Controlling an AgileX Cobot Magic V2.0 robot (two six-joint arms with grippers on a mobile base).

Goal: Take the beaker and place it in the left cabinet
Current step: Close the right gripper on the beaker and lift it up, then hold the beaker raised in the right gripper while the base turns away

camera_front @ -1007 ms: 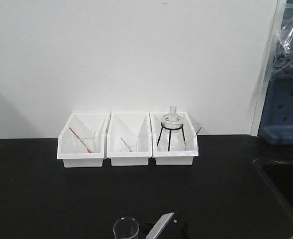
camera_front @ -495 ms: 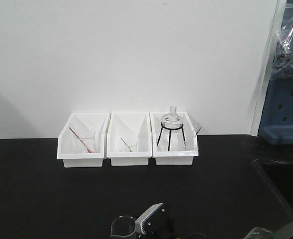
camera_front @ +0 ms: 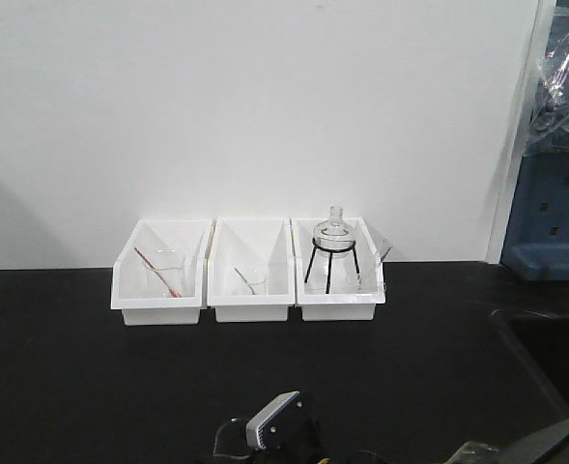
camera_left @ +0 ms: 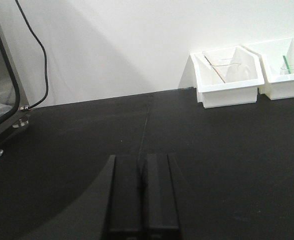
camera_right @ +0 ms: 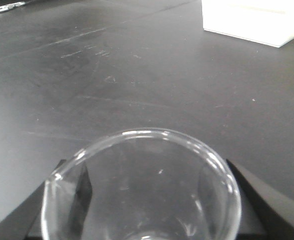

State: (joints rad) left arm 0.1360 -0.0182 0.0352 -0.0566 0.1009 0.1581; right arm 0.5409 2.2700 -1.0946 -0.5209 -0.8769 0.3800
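Observation:
The beaker (camera_right: 142, 190) is a clear glass cylinder with a pour spout at its left rim. It fills the lower part of the right wrist view, between the two black fingers (camera_right: 62, 200) of my right gripper (camera_right: 147, 167), which is shut on it just above the black table. In the front view the beaker (camera_front: 228, 443) shows at the bottom edge, beside the grey wrist housing (camera_front: 272, 416). My left gripper (camera_left: 143, 195) is shut and empty, held well above the table. A grey-framed cabinet edge (camera_left: 2, 65) stands at the far left of the left wrist view.
Three white bins (camera_front: 250, 300) stand against the back wall: the left one holds a beaker with a red rod (camera_front: 166, 271), the middle one a small beaker (camera_front: 252, 281), the right one a round flask on a black tripod (camera_front: 333, 253). A sink recess (camera_front: 550, 343) lies at the right.
My right gripper has moved a little to the left along the bottom edge of the front view and closed on the beaker, and its wrist housing has turned. The bins have not moved.

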